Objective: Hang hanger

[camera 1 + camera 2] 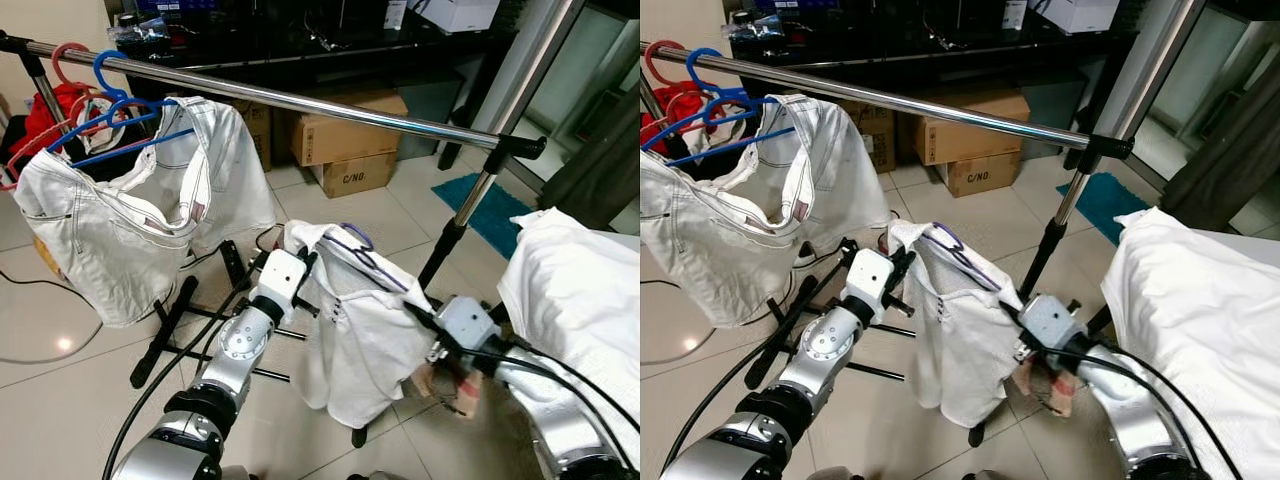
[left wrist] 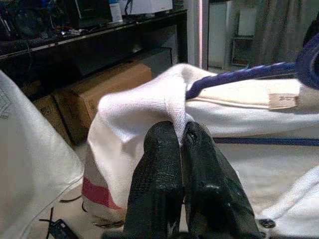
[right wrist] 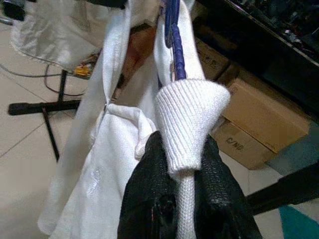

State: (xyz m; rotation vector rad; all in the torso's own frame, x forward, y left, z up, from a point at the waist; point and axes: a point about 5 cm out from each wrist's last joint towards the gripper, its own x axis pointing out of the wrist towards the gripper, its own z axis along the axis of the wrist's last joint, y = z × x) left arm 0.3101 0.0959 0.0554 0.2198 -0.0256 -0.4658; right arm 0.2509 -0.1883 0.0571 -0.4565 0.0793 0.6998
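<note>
A white shirt hangs on a purple hanger, held up between my two arms below the chrome rail. My left gripper is shut on the shirt's ribbed edge at one shoulder; in the left wrist view the fingers pinch the white fabric beside the purple hanger. My right gripper is shut on the other shoulder; the right wrist view shows ribbed cloth squeezed between its fingers, with the hanger running up from there. The hanger's hook sits well under the rail.
Blue and red hangers with a white garment occupy the rail's left end. The rack's upright and black feet stand close by. Cardboard boxes sit behind, white cloth lies at the right, and a teal mat is on the tiles.
</note>
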